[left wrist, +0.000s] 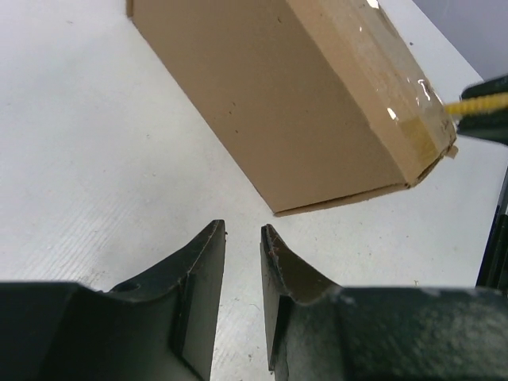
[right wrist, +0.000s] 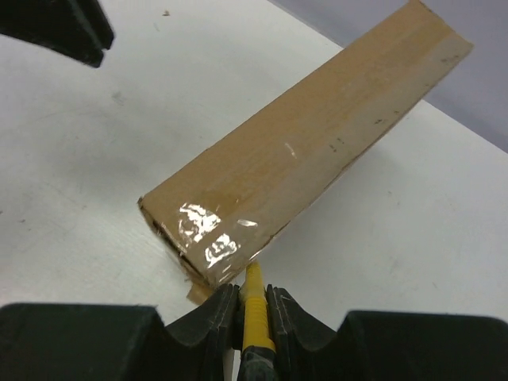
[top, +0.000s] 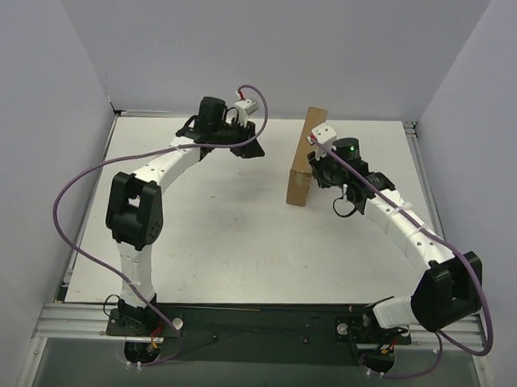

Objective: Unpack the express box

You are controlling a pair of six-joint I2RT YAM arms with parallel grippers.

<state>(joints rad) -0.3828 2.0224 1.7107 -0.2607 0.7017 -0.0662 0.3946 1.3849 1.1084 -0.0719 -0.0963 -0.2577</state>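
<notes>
Here, right tool [right wrist: 252, 292] pinched shut, gripping knife [right wrist: 257, 321]

A white table [top: 240, 244] stands enclosed by 3 plain, pale lavender walls [top: 272, 41], left, far and right, evenly lit.

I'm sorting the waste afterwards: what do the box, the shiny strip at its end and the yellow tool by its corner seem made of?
Express box: brown cardboard, matt, with a speckled face and folded edges. Shiny strip: probably clear plastic tape, as it glares white over the cardboard. Yellow tool: looks like smooth plastic; hard to confirm.
</notes>
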